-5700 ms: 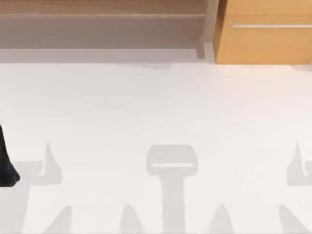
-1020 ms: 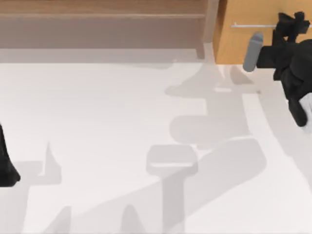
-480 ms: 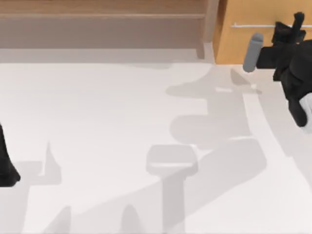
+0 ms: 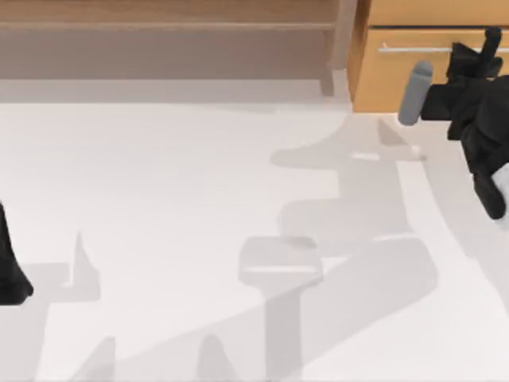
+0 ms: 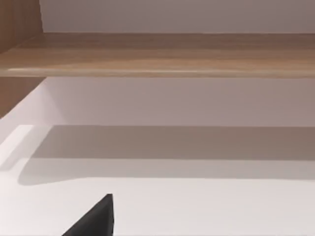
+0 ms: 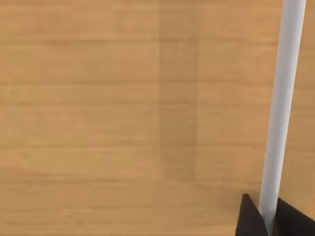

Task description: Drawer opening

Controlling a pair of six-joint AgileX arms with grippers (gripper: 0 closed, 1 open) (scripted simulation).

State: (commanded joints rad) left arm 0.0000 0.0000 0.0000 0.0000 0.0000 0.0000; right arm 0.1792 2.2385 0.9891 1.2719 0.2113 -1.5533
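Top camera overhead; right wrist close against drawer (image 6: 123, 123)

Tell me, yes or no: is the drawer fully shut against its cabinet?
No: in the top view a dark gap shows above the drawer front, with the right gripper at its handle.

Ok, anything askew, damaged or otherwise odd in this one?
Nothing stands out. The right gripper is at the silver handle of the drawer, whose front sits square and slightly proud of the cabinet, a dark gap above it. The left arm is parked at the table's left edge.
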